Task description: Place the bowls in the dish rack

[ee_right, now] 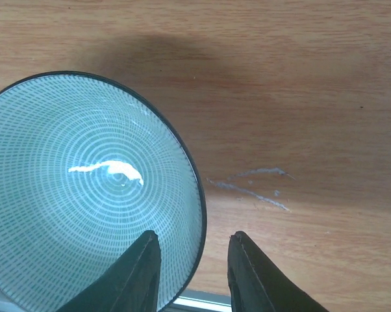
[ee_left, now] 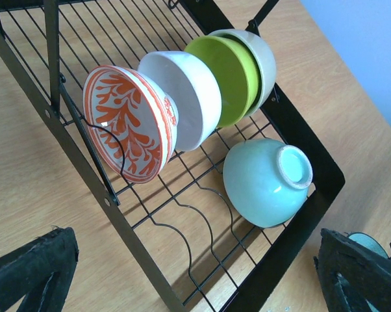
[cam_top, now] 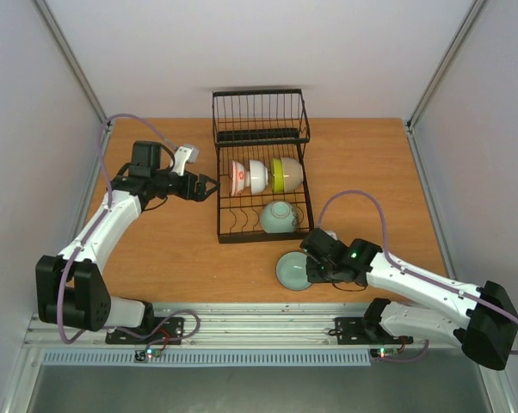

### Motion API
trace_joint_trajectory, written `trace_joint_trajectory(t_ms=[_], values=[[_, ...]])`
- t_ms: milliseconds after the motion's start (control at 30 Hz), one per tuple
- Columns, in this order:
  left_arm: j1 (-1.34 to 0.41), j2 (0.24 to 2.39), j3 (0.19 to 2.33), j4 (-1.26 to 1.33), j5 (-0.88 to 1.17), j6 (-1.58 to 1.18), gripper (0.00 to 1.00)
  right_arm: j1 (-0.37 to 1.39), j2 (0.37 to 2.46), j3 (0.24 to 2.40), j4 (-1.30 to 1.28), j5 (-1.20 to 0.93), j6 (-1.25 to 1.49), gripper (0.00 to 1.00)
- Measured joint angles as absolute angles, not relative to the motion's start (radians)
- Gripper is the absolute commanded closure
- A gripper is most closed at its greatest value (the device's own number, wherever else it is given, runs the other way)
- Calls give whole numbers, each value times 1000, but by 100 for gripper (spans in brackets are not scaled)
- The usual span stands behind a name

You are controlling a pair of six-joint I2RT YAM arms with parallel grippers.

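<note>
Black metal wire dish rack [cam_top: 261, 163] stands at the upper centre of the overhead view on a brown wooden table [cam_top: 156, 249], its taller basket section at the far end. Four bowls stand on edge in a tight row across the middle of the rack. From left to right they are a white ceramic bowl with a red-orange leaf pattern [cam_top: 237, 177], a plain white bowl [cam_top: 257, 175], a yellow-green bowl [cam_top: 282, 175], and a pale grey-green bowl [ee_left: 265, 58] nested behind it, clearest in the left wrist view. In the rack's lower right corner a pale celadon green bowl [cam_top: 278, 217] lies on its side among the curved prongs, and its unglazed foot ring shows in the left wrist view.

A second celadon bowl [cam_top: 292, 272], with a dark rim and fine grid lines inside, sits upright on the table. It is outside the rack, just below its lower right corner. The right gripper [cam_top: 311, 262] is at this bowl's right rim. In the right wrist view its black fingers [ee_right: 134, 276] straddle the rim, one over the inside and one outside. The jaws are slightly apart, with bare wood showing between the rim and the outer finger, so they are not pinching it.

The left gripper [cam_top: 211, 188] hovers just left of the rack, level with the row of bowls. Its jaws are spread wide and hold nothing. Its dark fingertips [ee_left: 33, 273] sit in the lower corners of the left wrist view.
</note>
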State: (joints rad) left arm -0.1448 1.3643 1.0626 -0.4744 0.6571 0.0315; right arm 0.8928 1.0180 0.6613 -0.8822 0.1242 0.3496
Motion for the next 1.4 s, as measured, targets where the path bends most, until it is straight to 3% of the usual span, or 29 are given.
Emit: trace_joint_trajectory(t_ms=[300, 467, 900, 1167, 1400], values=[[-145, 1369, 1063, -475, 657, 34, 1, 893, 1082, 635, -833, 124, 351, 79], [-145, 1369, 1062, -474, 657, 35, 1, 893, 1083, 632, -819, 128, 350, 98], [-145, 1368, 1050, -474, 662, 46, 1, 892, 1044, 685, -876, 161, 310, 99], [-145, 1367, 1044, -471, 671, 57, 1, 892, 1007, 847, -930, 207, 216, 99], [-147, 1367, 1043, -471, 677, 61, 0, 891, 1172, 1017, -851, 293, 104, 99]])
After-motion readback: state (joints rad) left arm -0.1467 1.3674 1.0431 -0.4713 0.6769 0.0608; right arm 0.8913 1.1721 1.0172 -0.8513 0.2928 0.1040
